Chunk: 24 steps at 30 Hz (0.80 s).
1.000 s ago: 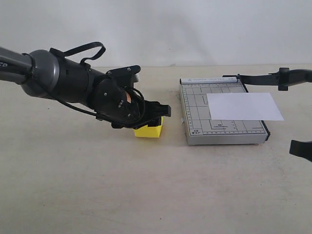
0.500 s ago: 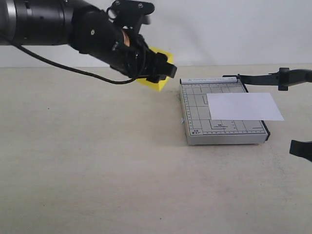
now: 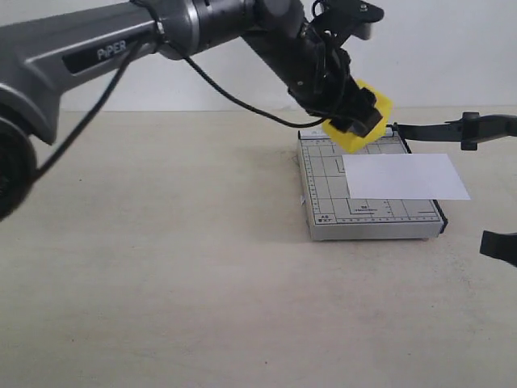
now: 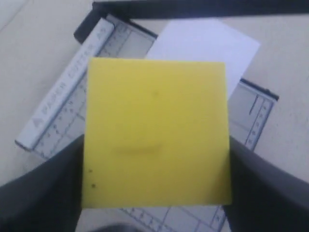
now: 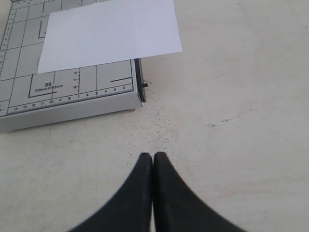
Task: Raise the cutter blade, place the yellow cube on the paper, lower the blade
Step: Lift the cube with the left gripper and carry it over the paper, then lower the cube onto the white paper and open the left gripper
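Observation:
The yellow cube [image 3: 346, 140] hangs in the air over the back left corner of the grey cutter base [image 3: 327, 182], and my left gripper [image 3: 355, 120] is shut on it. In the left wrist view the cube [image 4: 155, 131] fills the middle between both dark fingers [image 4: 48, 193]. Beneath it lie the base [image 4: 63, 111] and the paper [image 4: 203, 48]. The white paper [image 3: 404, 176] rests on the base's right half and overhangs its right edge. The cutter blade [image 3: 452, 129] is lifted off the base and reaches out to the right from its back hinge. My right gripper [image 5: 153, 157] is shut and empty, low over the table near the base's front right corner [image 5: 137, 92].
The beige table [image 3: 161, 283] stretches to the left of and in front of the cutter. A pale wall stands behind. My right gripper [image 3: 498, 246] shows as a black tip at the right edge of the exterior view.
My left arm lifted the yellow cube off the table left of the cutter. It carried the cube up and to the right, to above the base's back left corner. The right gripper stayed put.

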Available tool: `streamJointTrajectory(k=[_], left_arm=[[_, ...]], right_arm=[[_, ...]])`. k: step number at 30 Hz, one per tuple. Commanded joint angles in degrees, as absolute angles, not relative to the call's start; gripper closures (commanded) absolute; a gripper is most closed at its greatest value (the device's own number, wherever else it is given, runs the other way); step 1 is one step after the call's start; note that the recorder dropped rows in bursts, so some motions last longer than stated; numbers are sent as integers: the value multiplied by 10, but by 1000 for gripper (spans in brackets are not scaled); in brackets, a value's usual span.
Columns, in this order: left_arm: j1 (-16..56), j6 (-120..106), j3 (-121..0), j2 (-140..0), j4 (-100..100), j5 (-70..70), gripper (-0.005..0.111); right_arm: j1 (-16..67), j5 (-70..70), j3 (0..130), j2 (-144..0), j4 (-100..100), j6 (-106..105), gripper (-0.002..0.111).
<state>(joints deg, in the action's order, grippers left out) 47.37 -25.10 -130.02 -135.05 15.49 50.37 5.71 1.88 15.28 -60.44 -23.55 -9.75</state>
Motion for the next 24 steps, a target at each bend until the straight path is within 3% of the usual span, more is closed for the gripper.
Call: streamJointTrajectory(k=[1, 24], left_arm=[[478, -263, -1433, -1410, 186, 557, 102], [478, -532, -1465, -1493, 293, 546, 102]], right_arm=[[57, 19, 156, -600, -236, -95, 108], [57, 14, 156, -600, -236, -93, 108]])
